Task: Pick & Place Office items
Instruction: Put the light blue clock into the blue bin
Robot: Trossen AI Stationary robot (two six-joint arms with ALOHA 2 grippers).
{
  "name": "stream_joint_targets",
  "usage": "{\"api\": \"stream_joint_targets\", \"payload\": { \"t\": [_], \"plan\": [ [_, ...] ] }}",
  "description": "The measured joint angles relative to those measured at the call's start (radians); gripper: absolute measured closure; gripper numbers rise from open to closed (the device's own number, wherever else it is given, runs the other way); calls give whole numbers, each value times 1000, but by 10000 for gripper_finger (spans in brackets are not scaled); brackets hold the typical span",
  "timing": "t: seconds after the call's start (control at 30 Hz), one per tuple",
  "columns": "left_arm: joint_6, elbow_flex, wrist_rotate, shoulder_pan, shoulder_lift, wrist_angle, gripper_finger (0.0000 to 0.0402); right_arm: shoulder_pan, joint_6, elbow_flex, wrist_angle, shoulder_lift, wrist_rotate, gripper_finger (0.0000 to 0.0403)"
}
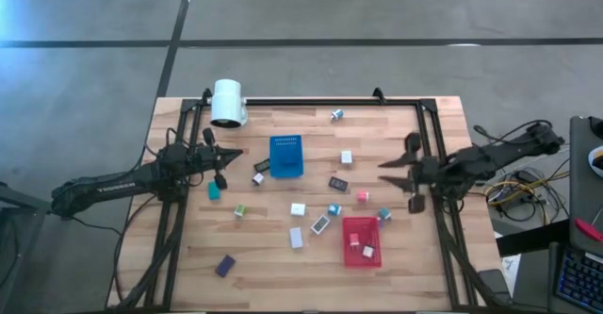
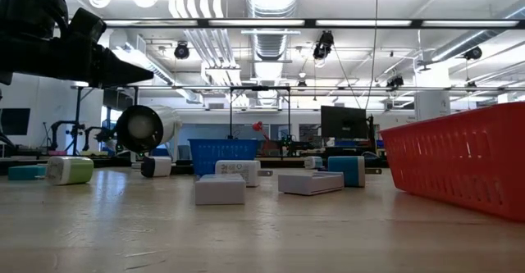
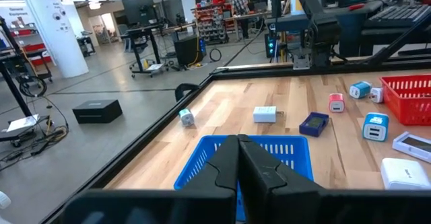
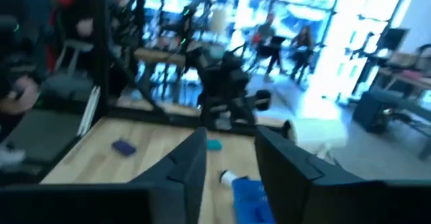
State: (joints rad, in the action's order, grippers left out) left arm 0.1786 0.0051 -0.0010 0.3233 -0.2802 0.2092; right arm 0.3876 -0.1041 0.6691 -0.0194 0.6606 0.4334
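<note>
Both of your arms are hovering at the table's sides with nothing in either gripper.

Nearest you, a purple block (image 1: 224,265) is lying alone by the front edge, and the red tray (image 1: 361,241) is sitting front-right with one pink-red piece and one small white piece (image 1: 367,252) inside. Behind those, the office items (image 1: 298,209) are lying scattered over the middle of the table: white blocks, teal ones, a pink-red one (image 1: 363,196) and a dark flat piece (image 1: 338,184). Your left gripper (image 1: 236,152) is hanging just left of the blue tray (image 1: 285,157), its fingers (image 3: 237,163) pressed together and empty. Your right gripper (image 1: 386,171) is pointing in from the right edge, fingers (image 4: 185,163) spread wide open, holding nothing. Farthest off, a teal-and-white block (image 1: 336,115) is resting near the back rail, well apart from the others.
</note>
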Motion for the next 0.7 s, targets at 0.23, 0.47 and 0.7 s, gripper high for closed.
{"api": "stream_joint_targets", "payload": {
  "t": [0.23, 0.47, 0.7],
  "plan": [
    [-3, 0, 0, 0, 0, 0, 394, -3, -82, -147, 109, -185, 25, 382],
    [-1, 0, 0, 0, 0, 0, 394, -9, -98, -257, 162, -303, 16, 394],
    [9, 0, 0, 0, 0, 8, 394, -90, -86, -348, 152, -366, -66, 394]
  ]
}}
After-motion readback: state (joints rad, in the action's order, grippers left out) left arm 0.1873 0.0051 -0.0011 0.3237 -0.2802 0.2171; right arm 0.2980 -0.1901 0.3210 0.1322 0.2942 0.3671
